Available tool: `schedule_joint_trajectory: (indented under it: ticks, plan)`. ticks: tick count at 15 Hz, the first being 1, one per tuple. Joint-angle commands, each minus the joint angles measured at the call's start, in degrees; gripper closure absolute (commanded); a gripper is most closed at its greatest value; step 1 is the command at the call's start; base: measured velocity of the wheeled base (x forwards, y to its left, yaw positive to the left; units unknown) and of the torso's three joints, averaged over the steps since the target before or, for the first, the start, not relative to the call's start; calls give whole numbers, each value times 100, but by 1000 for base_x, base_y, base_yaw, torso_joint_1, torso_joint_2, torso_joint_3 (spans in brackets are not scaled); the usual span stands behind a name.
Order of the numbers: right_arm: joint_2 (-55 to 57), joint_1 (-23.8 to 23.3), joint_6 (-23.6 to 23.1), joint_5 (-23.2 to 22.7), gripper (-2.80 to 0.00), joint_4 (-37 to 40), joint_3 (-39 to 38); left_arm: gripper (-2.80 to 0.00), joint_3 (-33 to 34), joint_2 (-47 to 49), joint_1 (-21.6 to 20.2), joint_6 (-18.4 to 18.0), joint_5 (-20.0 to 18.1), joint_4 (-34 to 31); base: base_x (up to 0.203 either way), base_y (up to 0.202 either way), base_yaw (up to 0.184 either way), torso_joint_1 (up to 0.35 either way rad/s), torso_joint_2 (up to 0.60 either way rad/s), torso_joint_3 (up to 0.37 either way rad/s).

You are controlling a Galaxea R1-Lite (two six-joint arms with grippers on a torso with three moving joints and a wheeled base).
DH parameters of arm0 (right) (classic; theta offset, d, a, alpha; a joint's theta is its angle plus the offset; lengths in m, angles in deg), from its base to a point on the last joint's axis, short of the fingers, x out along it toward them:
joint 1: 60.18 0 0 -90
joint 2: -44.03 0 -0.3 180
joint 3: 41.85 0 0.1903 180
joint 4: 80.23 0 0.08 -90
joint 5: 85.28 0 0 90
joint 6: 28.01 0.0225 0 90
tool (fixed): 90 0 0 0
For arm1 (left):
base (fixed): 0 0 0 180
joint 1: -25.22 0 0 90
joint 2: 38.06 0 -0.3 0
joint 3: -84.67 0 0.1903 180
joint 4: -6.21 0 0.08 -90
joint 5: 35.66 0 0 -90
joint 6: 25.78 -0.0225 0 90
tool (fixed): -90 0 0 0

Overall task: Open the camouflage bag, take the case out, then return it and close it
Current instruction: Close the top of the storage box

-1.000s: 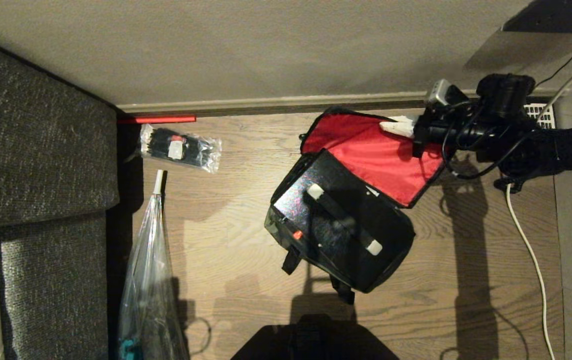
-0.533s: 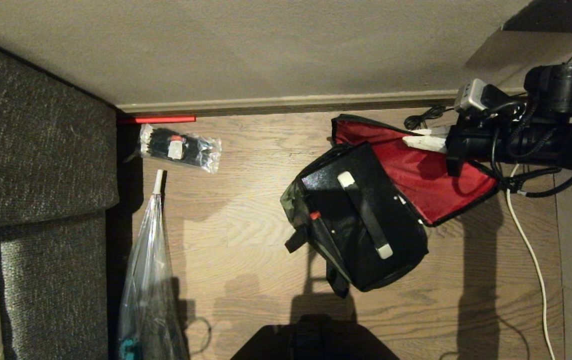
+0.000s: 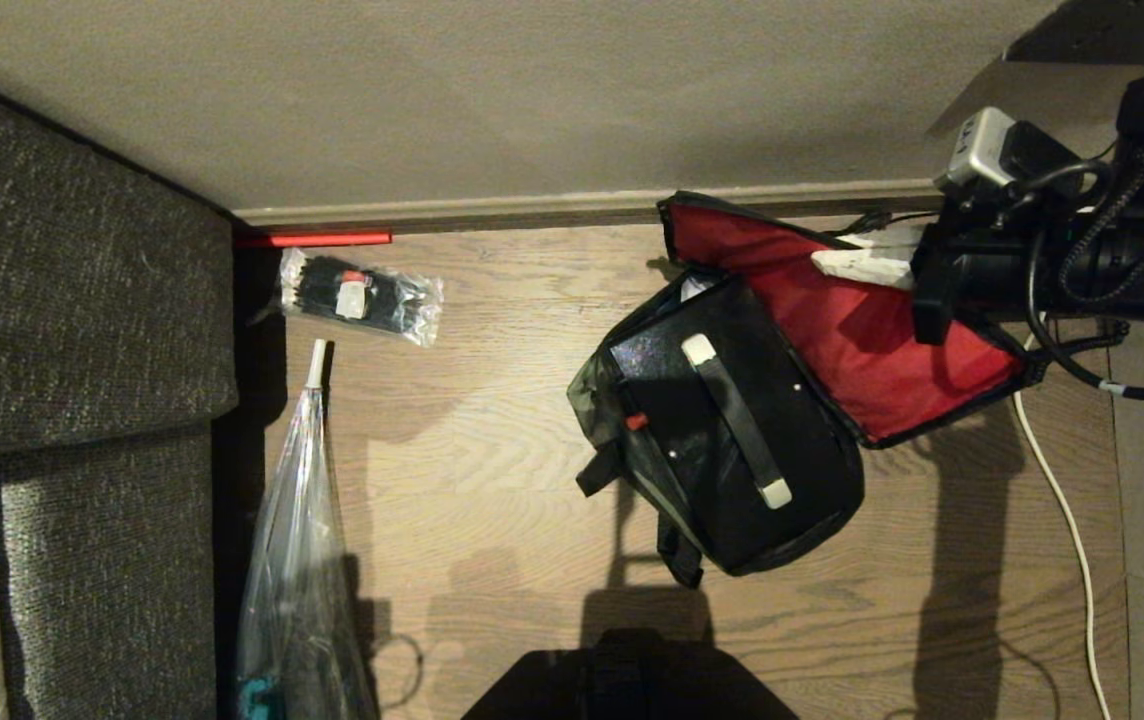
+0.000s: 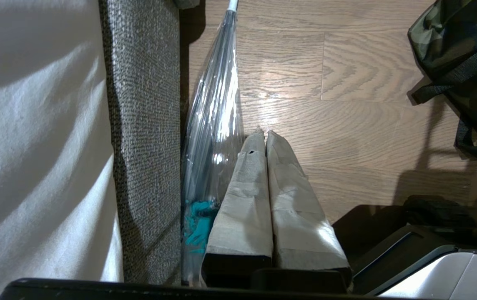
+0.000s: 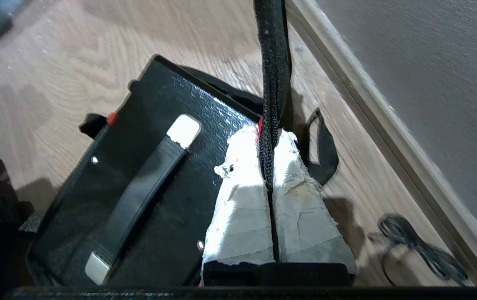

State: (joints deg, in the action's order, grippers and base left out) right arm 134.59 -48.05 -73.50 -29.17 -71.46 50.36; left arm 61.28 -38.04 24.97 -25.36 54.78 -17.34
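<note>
1. Nearest, at the bottom edge of the head view, the robot's dark base (image 3: pixel 622 680) casts a shadow on the wooden floor (image 3: pixel 492 470).
2. The left gripper (image 4: pixel 262 137) hangs low beside the base, its two tape-wrapped fingers (image 4: pixel 247 183) pressed together with nothing between them.
3. Just beside that gripper, a folded clear plastic umbrella (image 3: pixel 297 560) lies along the edge of a grey woven sofa (image 3: pixel 82 300), with something teal inside near its lower end.
4. In the middle of the floor sits the camouflage bag (image 3: pixel 732 400), its lid thrown open so the bright red lining (image 3: pixel 832 310) faces up. Black straps (image 3: pixel 677 555) trail from its near side.
5. The case (image 3: pixel 722 420) rests inside the open bag, a black speckled box with a black handle (image 3: pixel 737 420) on pale mounts and a small red latch (image 3: pixel 636 421) at one edge.
6. The right gripper (image 3: pixel 857 262) reaches in from the right above the lid. Its white-taped fingers (image 5: pixel 242 208) are pinched tight on the black edge of the lid (image 5: pixel 274 83), holding it raised.
7. Farther back, near the wall's skirting board (image 3: pixel 552 208), lies a small clear packet of dark items (image 3: pixel 362 295), with a red rod (image 3: pixel 317 239) just behind it.
8. A white cable (image 3: pixel 1067 520) runs along the right side of the floor.
</note>
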Motion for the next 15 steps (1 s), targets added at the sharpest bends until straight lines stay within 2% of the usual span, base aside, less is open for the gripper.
schedule_joint_trajectory:
  ticks: [1,5,9,12,15]
  plan:
    - [-167,6,-31,13,0,-91,-239,0,20,-2,-2,2,0,1,0,0,0,0,0,0]
    - [-348,5,-112,30,0,-220,-739,0,20,-2,-2,2,0,1,0,0,0,0,0,0]
    - [-500,5,-763,113,0,-293,-2007,0,20,-2,-2,2,0,1,0,0,0,0,0,0]
    - [-656,-17,-1037,417,0,-614,-2757,0,20,-2,-2,2,0,1,0,0,0,0,0,0]
    - [-828,-28,-1029,686,0,-780,-2915,0,20,-2,-2,2,0,1,0,0,0,0,0,0]
